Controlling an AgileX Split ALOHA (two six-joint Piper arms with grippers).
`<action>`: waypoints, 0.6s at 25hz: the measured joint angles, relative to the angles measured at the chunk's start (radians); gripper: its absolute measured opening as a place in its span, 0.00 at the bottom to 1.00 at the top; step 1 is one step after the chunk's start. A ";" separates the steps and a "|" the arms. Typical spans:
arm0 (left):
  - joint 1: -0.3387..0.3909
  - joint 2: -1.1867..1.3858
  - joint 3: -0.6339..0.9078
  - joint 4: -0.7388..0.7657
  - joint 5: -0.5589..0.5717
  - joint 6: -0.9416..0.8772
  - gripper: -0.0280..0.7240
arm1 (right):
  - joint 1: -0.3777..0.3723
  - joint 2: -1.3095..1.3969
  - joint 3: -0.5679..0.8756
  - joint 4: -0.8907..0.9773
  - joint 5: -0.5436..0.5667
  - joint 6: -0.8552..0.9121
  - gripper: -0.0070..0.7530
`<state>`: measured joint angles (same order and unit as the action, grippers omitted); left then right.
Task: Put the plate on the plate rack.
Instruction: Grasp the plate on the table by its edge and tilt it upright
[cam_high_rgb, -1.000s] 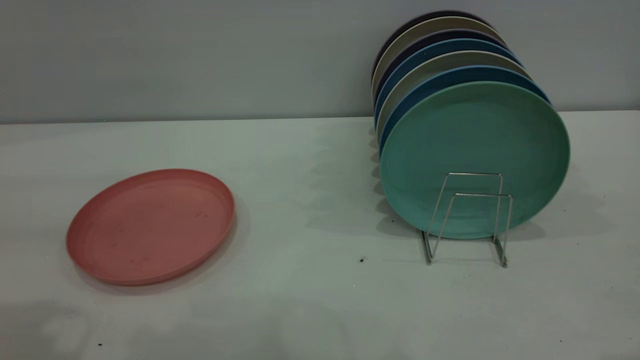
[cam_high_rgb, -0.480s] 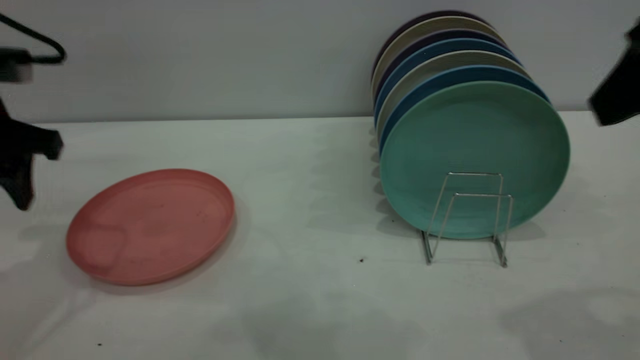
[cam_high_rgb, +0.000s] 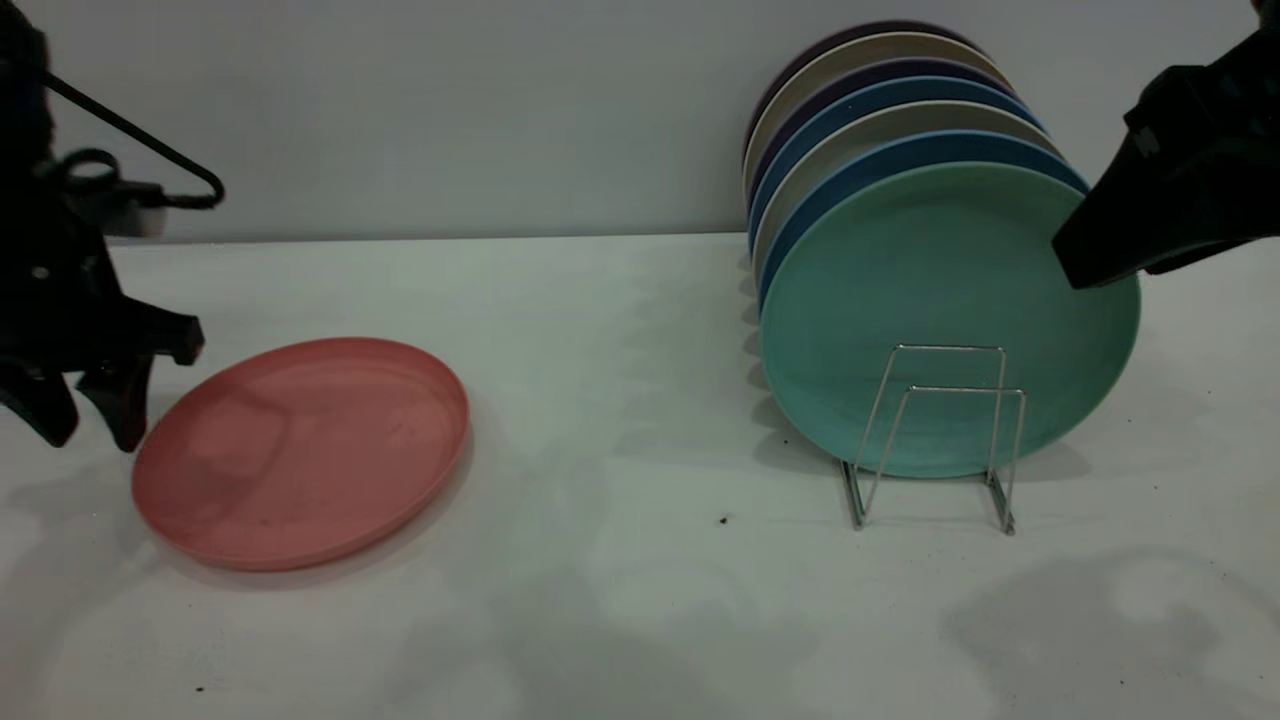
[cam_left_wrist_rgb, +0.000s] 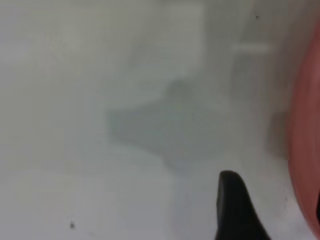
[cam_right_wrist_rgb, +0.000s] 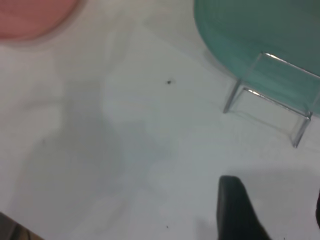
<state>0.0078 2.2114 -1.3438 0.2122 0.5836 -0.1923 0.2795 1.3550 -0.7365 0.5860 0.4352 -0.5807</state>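
The salmon-pink plate (cam_high_rgb: 300, 450) lies flat on the white table at the left. My left gripper (cam_high_rgb: 85, 425) hangs just left of its rim, low over the table, open and empty. In the left wrist view one dark finger (cam_left_wrist_rgb: 232, 210) shows beside the plate's rim (cam_left_wrist_rgb: 305, 150). The silver wire plate rack (cam_high_rgb: 950, 348) stands at the right, with two bare loops at its front. My right gripper (cam_high_rgb: 1080, 262) is open and empty, high at the upper right, in front of the racked plates' edge. The right wrist view shows the rack (cam_right_wrist_rgb: 243, 82) and the pink plate (cam_right_wrist_rgb: 30, 17).
A teal-green plate (cam_high_rgb: 950, 310) stands upright in the rack, with several blue, beige and dark plates (cam_high_rgb: 880, 100) behind it. It also shows in the right wrist view (cam_right_wrist_rgb: 250, 25). The white table (cam_high_rgb: 620, 330) runs back to a grey wall. A small dark speck (cam_high_rgb: 722, 520) lies mid-table.
Both arms have come into view. The left gripper moved right and down towards the pink plate's left rim; the right gripper moved in from the right edge. The plate and the rack have not moved.
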 joint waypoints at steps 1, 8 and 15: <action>0.000 0.020 -0.021 0.000 0.005 0.005 0.61 | 0.000 0.000 0.000 0.005 -0.001 -0.005 0.54; 0.000 0.107 -0.105 -0.009 0.023 0.017 0.61 | 0.000 0.000 -0.001 0.009 -0.024 -0.013 0.54; 0.000 0.132 -0.116 -0.051 -0.002 0.056 0.61 | 0.000 0.000 -0.001 0.016 -0.045 -0.013 0.54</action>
<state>0.0078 2.3437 -1.4600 0.1609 0.5814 -0.1359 0.2795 1.3550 -0.7377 0.6015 0.3907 -0.5941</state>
